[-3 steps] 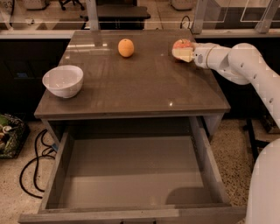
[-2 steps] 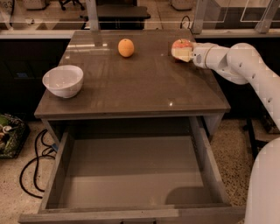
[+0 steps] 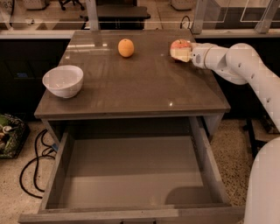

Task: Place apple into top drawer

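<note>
apple (image 3: 180,43) at the far right of the table (image 3: 131,87), gripper (image 3: 180,53) against it — grip state cannot be told; judged firm, smooth, roll-prone, so pinch its widest girth — drawer (image 3: 131,175) open below.

Office or lab test space, not home. Speckled hard floor (image 3: 236,148). Black cables (image 3: 33,164) loose on it beside plain grey table (image 3: 131,83). Glass partition (image 3: 198,15) with metal posts behind. Wheeled chair base (image 3: 70,3) beyond that. My gripper (image 3: 181,53) at far right of tabletop, at apple (image 3: 179,43).
</note>
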Tool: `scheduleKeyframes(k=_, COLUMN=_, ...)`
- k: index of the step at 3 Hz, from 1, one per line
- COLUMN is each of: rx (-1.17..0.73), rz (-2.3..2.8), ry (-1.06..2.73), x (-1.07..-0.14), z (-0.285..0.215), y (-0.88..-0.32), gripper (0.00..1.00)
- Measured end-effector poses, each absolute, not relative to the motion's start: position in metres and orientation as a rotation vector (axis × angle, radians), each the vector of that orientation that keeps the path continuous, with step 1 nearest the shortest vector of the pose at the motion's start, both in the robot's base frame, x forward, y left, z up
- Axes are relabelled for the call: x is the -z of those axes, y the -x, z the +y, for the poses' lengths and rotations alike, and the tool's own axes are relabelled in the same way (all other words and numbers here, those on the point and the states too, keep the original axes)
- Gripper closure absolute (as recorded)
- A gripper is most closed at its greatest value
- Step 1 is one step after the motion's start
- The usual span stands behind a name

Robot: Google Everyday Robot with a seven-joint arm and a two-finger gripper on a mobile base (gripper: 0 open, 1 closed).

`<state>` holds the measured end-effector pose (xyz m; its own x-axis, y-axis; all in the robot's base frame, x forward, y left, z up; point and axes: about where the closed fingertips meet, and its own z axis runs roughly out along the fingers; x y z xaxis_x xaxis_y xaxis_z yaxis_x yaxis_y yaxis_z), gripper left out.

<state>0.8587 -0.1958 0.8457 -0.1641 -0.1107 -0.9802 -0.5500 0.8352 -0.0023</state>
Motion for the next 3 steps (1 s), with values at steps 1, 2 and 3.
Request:
scheduleKeyframes(k=1, rx=-0.418, rz=1.713, ry=0.515, x=-0.846, z=-0.196, y=-0.859, gripper=1.00)
scheduleKeyframes(k=2, rx=-0.424, rz=1.704, ry=0.570, x=-0.866, z=-0.192, y=-0.841, gripper=1.00)
scheduleKeyframes(k=3, rx=-0.376, rz=1.692, ry=0.644, x=-0.899, z=-0.196, y=-0.804, gripper=1.00)
